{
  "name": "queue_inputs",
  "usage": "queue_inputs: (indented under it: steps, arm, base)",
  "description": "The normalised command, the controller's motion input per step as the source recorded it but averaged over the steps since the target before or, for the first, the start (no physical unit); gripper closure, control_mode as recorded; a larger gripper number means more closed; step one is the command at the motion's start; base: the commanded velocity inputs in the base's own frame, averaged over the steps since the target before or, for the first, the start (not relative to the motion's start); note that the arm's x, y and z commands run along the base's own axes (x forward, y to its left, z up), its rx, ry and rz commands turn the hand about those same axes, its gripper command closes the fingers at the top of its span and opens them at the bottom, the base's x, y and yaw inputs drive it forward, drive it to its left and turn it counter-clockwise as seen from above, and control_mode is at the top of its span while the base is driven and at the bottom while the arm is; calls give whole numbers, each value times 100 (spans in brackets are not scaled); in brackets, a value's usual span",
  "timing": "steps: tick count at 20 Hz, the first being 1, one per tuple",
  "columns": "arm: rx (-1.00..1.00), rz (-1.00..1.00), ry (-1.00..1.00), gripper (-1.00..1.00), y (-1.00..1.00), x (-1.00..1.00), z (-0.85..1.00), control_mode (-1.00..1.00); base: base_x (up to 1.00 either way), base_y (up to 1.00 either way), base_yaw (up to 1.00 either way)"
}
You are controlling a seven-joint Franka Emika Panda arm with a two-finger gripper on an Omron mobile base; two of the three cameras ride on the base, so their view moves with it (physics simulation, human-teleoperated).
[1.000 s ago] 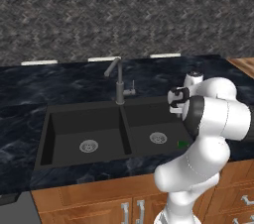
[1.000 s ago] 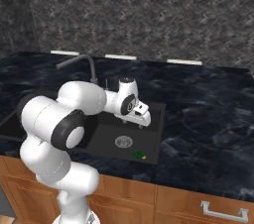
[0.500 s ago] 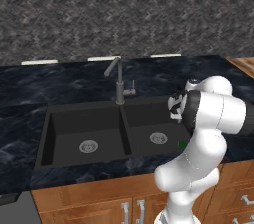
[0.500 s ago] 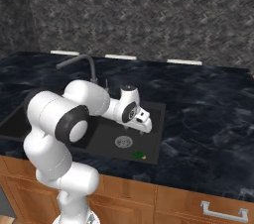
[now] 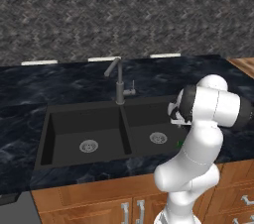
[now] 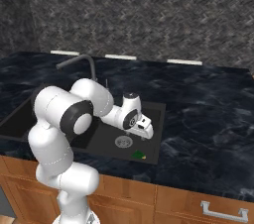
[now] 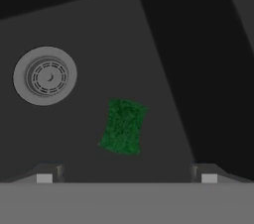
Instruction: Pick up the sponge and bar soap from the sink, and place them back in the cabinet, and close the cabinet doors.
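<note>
Green sponge [image 7: 123, 127] flat on sink [image 7: 89, 29] floor

A dark marbled bench [image 5: 30, 94] runs below a grey herringbone wall [image 5: 124, 15] with three pale outlets [image 5: 38, 62] at its foot, and beneath the bench stand brown lower cabinets [image 6: 198, 203] with silver bar handles [image 6: 222, 212], one more pair showing at the right [image 5: 131, 212]
</note>
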Motion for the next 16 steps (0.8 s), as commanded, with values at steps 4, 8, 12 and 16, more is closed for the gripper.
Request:
queue_inputs:
  steps: [4,8,12,16]
  arm:
    - [0,0,0,-100,0,0,-25,-100]
    - [0,0,0,-100,0,0,-22,-100]
    - [0,0,0,-100,0,0,-19,-100]
    - [0,0,0,-100,0,0,-18,-100]
  base:
    - [0,0,0]
    - [0,0,0]
    - [0,0,0]
    - [0,0,0]
